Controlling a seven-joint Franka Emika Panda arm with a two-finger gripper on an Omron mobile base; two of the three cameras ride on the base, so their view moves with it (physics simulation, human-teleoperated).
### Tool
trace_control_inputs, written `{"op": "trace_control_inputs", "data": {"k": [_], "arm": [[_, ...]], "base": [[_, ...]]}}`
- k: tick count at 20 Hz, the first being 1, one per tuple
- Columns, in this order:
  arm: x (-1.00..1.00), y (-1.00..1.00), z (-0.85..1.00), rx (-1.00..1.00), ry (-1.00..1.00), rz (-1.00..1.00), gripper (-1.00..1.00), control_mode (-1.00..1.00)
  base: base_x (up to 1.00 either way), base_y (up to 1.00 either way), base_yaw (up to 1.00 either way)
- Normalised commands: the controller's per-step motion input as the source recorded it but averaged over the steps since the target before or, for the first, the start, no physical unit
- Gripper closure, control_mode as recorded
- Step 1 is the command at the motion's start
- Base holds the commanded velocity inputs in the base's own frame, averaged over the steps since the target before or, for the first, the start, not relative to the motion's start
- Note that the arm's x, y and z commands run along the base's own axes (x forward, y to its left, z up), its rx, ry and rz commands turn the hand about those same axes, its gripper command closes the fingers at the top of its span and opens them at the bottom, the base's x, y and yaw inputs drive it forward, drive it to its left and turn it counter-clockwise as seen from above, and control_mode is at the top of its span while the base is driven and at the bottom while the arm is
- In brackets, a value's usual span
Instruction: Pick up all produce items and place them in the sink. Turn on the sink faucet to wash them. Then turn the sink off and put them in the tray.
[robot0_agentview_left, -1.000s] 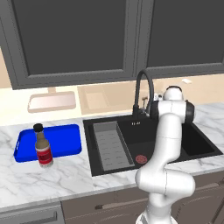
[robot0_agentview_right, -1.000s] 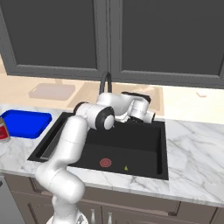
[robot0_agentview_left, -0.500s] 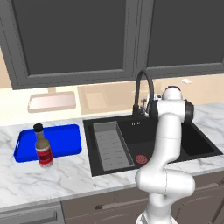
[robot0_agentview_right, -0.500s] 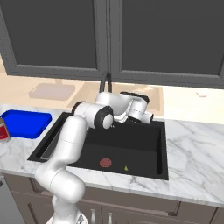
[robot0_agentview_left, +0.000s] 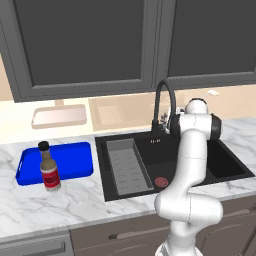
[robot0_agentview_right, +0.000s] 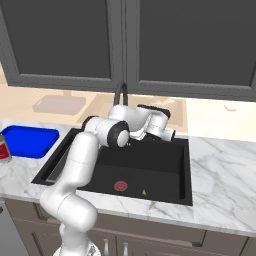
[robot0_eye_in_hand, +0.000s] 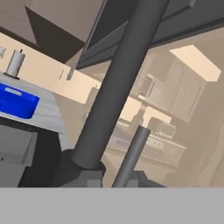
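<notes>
Black sink (robot0_agentview_left: 230, 165), recessed in the marble table, with grey ribbed rack at its left and red drain. Small yellow-green fruit (robot0_agentview_right: 144, 191) on the basin floor just beside the drain. Black gooseneck faucet (robot0_agentview_left: 161, 100) upright behind. Blue tray (robot0_agentview_left: 70, 160) left of the sink.

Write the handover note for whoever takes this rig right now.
Gripper: at the base of the black gooseneck faucet, by its handle; the frames do not show whether it is open or shut.
Lime-like fruit: lying in the black sink, near the red drain.
Blue tray: on the counter left of the sink, a brown bottle at its front edge.
Done: fruit is in the sink.
Left: turn the faucet on (no water visible), wash, turn it off, move the fruit to the blue tray.
</notes>
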Motion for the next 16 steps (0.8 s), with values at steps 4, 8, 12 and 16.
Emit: {"op": "trace_control_inputs", "data": {"k": [4, 8, 12, 16], "arm": [[0.02, -0.10, 0.00, 0.00, 0.00, -0.04, 1.00, -1.00], [0.00, -0.21, 0.00, 0.01, 0.00, -0.10, 1.00, -1.00], [0.00, -0.29, 0.00, 0.01, 0.00, -0.10, 1.00, -1.00], [0.07, -0.25, 0.00, 0.01, 0.00, -0.10, 1.00, -1.00]], "base": [[0.00, 0.00, 0.00], [0.00, 0.00, 0.00], [0.00, 0.00, 0.00], [0.00, 0.00, 0.00]]}}
